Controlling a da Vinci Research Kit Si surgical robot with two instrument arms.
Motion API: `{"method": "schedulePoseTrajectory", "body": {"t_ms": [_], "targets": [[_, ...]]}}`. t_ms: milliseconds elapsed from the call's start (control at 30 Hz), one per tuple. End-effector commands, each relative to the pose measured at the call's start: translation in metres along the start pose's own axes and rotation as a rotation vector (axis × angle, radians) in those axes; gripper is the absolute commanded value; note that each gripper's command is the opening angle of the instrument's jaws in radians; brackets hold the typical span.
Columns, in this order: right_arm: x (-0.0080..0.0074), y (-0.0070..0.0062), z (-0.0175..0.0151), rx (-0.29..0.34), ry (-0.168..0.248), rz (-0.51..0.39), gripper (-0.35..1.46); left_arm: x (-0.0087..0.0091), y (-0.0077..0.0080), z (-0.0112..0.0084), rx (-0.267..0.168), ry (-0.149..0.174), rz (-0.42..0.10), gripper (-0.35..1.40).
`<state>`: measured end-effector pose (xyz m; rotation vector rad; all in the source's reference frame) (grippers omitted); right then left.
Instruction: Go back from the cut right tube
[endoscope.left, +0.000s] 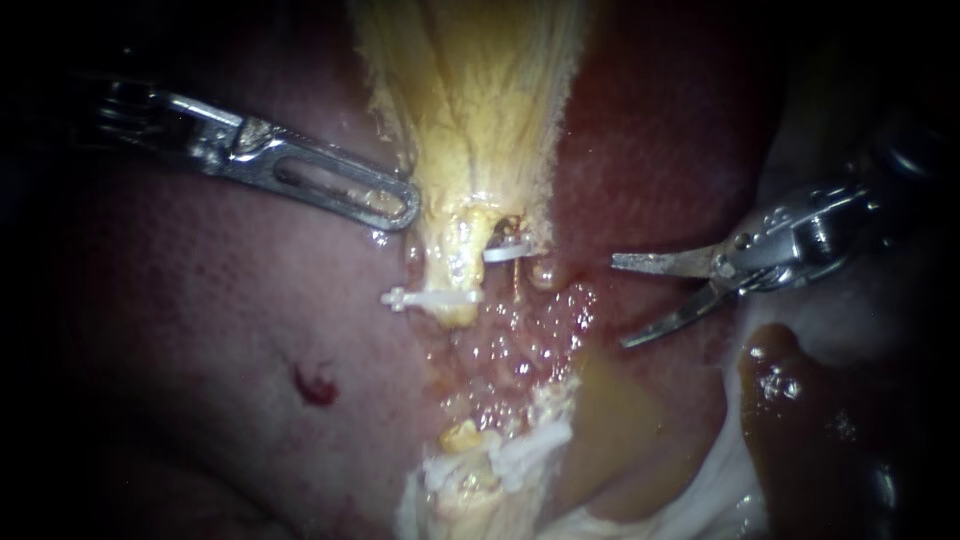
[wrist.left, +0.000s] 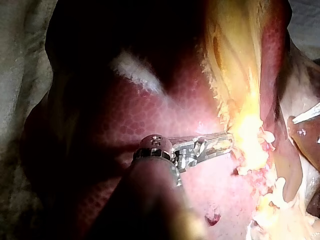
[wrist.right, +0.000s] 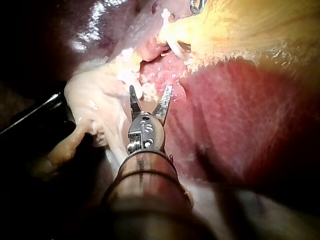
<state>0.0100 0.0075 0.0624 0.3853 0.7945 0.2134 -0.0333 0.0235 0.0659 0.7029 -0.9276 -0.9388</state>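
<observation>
Looking through endoscope, right instrument (endoscope.left: 620, 302): blades apart, nothing between them, over the liver (endoscope.left: 640, 150), off to the side of the cut right tube (endoscope.left: 516, 272), not touching it.
Endoscope, cut right tube: upper stump under the gallbladder (endoscope.left: 470, 90), white clip (endoscope.left: 503, 253) across it; lower end among more clips, hard to pick out.
Endoscope, left instrument (endoscope.left: 400, 205): tip at the gallbladder's edge; cannot tell whether gripping.
Endoscope, progress: probably partway; clear of the tube, yet near; further withdrawal left.
Left wrist, hidden: glare over gallbladder, tube and clips washed out; right instrument cut off to one blade tip.
Right wrist, blades: apart, empty, bubbly tissue and clips ahead.
Right wrist, unclear: cut ends indistinct; dark object (wrist.right: 35, 117) beside the shaft, unidentifiable.
</observation>
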Motion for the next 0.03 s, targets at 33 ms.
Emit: {"method": "schedulePoseTrajectory", "body": {"t_ms": [33], "targets": [[0.0, 0.0, 0.0001, 0.0, 0.0, 0.001, 1.45, 0.0, 0.0, 0.0, 0.0, 0.0, -0.001, -0.35]]}}
